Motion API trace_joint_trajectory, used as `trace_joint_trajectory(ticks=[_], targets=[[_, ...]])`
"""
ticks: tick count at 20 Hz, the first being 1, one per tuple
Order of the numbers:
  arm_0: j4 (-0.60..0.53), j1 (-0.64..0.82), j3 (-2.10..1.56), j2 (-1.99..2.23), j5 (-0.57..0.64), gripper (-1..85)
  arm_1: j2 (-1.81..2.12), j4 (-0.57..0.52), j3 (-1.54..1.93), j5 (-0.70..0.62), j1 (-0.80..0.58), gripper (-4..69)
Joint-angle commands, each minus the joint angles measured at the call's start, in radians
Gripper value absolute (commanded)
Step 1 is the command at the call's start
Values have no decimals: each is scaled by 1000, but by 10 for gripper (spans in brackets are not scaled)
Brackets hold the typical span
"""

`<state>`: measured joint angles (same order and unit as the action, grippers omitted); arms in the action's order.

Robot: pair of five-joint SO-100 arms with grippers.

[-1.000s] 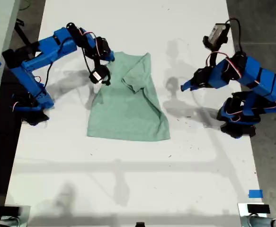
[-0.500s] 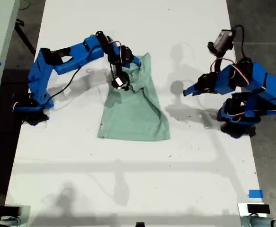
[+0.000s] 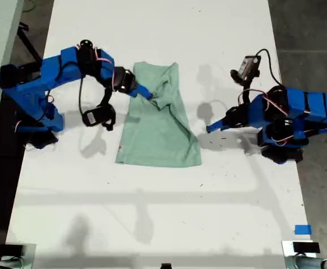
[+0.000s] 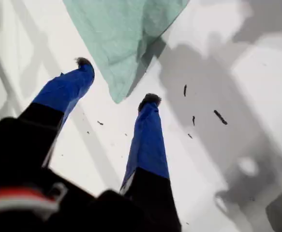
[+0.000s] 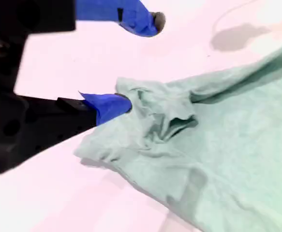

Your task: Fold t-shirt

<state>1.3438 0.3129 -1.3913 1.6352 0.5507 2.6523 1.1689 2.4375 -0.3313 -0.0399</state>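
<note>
Blue printed arms, black servos, red-white wiring, blue-tipped pincers.

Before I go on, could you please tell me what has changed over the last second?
My second hand pulled the t-shirt's side edge toward the exterior view's right, let go and drew back. It is now open at the bunched fold. My first hand dipped slightly toward the shirt, open and empty. The shirt's far edge stayed put.

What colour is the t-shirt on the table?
Plain pale mint green, no pattern; the t-shirt shows best in the exterior view.
</note>
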Motion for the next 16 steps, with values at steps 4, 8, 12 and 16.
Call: trace_joint_trajectory(ticks=[4, 8, 12, 16], targets=[[-98, -224, -499, 390, -192, 246, -150, -281, 81, 55, 135, 266], [-94, -291, -609, 489, -273, 240, -446, -466, 34, 74, 144, 274], [-87, -342, -637, 514, -305, 231, -693, -607, 5, 63, 133, 269], [-81, -356, -638, 515, -318, 227, -773, -538, -110, 123, 130, 8]])
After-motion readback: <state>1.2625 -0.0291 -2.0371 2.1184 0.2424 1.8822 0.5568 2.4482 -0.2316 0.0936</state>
